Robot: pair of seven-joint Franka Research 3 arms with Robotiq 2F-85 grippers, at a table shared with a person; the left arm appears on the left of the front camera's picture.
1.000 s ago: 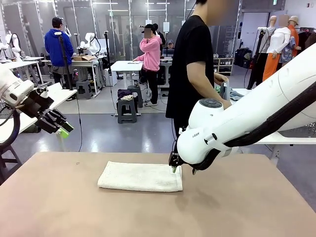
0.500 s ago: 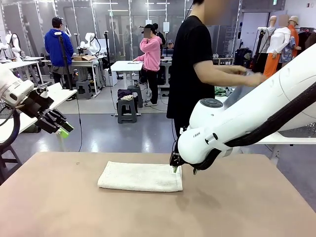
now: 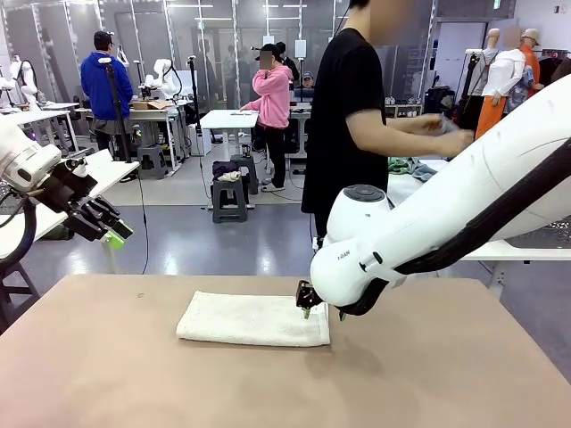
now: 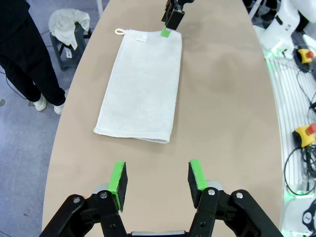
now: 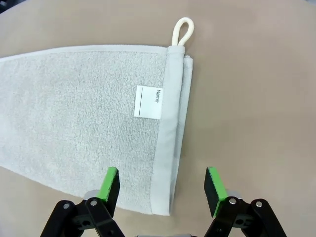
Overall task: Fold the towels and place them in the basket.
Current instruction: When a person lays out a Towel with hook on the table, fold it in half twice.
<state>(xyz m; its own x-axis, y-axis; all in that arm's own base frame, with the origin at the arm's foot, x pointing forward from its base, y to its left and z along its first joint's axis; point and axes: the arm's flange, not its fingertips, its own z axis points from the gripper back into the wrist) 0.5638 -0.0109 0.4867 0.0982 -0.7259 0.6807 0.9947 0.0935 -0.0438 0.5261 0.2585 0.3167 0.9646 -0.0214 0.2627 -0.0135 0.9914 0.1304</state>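
Off-white folded terry towel [image 3: 254,319] lay near the tan table's [image 3: 134,383] far edge.
Your left gripper [image 4: 158,177] and right gripper [image 5: 162,185] both gaped, empty.

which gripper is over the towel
The right gripper, open and low over the white towel's labelled end. The left gripper hangs high off to the left, well away from it.

Robotics lab, open hall. White robot arm [image 3: 464,205] over tan worktop [image 3: 107,374]; emergency-stop buttons [image 4: 305,133] and cables [image 4: 301,165] alongside. Behind: white tables [image 3: 227,119], stool [image 3: 230,192], standing people [image 3: 272,107], grey floor [image 3: 196,241].
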